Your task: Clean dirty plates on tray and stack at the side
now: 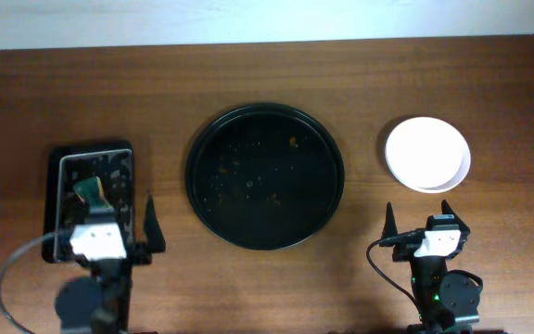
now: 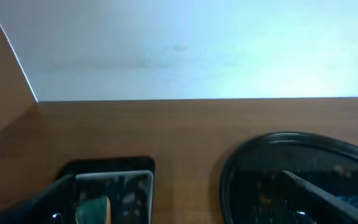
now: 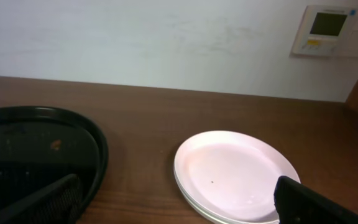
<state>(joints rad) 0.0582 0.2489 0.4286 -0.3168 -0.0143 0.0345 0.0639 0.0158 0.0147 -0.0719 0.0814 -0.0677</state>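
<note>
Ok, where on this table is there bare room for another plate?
Widest bare wood on the table: the far strip between wall and tray, and the far left corner beyond the sponge tray. Gaps beside the tray are narrow. The near edge is crowded: left end effector by the sponge tray, right end effector before the plates.

- Overhead, right of centre: the plates (image 1: 427, 154) lie stacked; only a sliver of a lower rim peeks out at lower right, so their count cannot be told;
- Right-wrist view: the tray (image 3: 102, 149) runs off the left and bottom edges; a dark finger (image 3: 316, 202) at lower right covers the stack's near rim;
- Left-wrist view: the tray is cut by the right and bottom edges; the sponge tray (image 2: 107, 164) and the blurred green-and-tan thing (image 2: 93, 210) inside it are cut at the bottom;
- Overhead: the specks (image 1: 294, 142) on the tray floor are too small to identify.
</note>
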